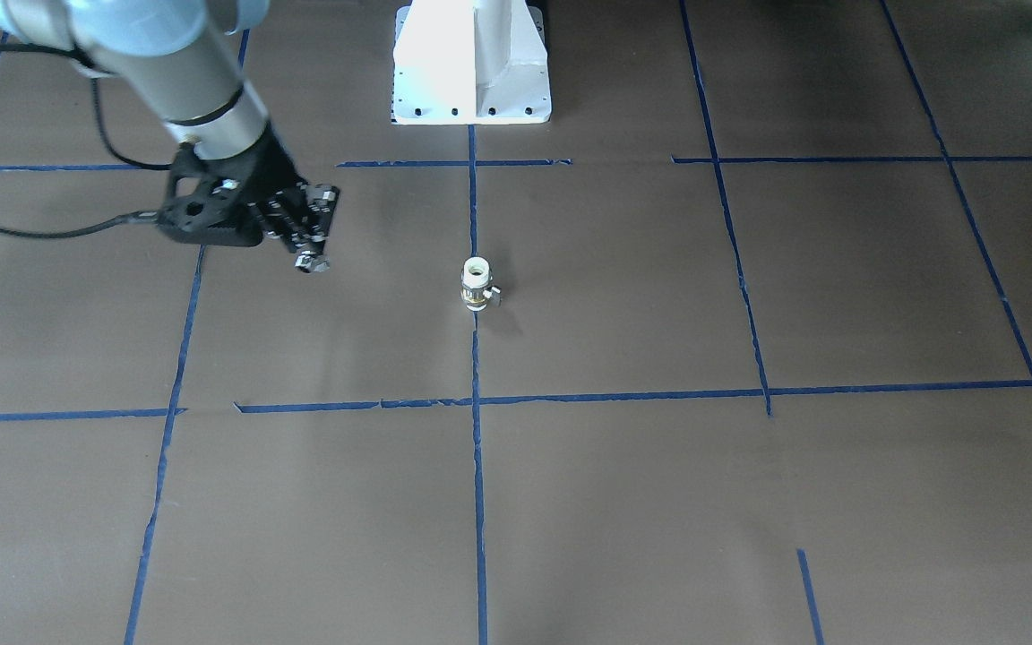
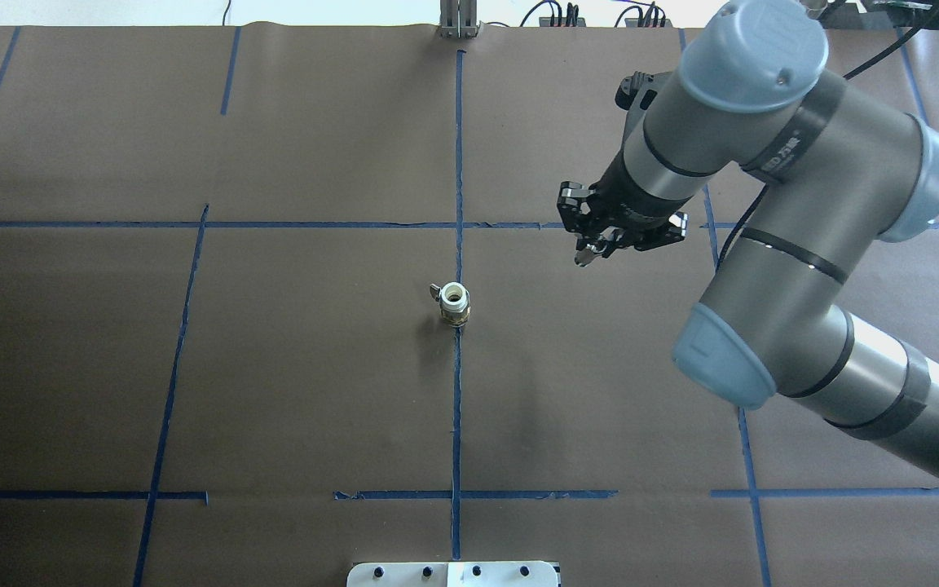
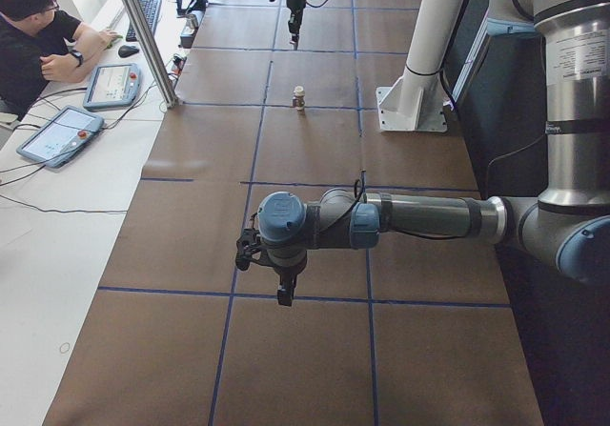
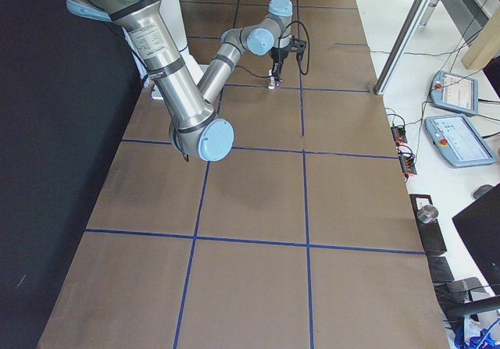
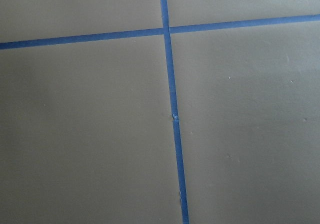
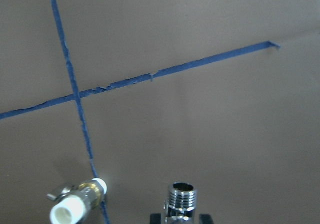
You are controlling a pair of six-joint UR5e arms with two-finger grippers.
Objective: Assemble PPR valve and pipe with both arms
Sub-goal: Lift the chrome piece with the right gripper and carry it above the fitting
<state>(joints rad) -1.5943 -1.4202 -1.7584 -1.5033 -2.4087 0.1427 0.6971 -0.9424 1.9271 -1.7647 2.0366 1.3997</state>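
Note:
The PPR valve [image 1: 477, 285] stands upright on the brown table at the centre tape line, white end up and lever to the side; it also shows in the overhead view [image 2: 454, 303] and the right wrist view [image 6: 75, 210]. My right gripper [image 2: 592, 249] hangs above the table, apart from the valve, shut on the pipe [image 6: 181, 198], a chrome threaded fitting that sticks out below its fingers [image 1: 312, 262]. My left gripper [image 3: 284, 291] shows only in the exterior left view, high over the table far from the valve. I cannot tell whether it is open or shut.
The white robot base [image 1: 471, 67] stands at the table's edge behind the valve. Blue tape lines [image 2: 458, 163] grid the brown cover. An operator [image 3: 38, 35] sits beside the table with tablets [image 3: 59, 132], near a metal post [image 3: 143, 35].

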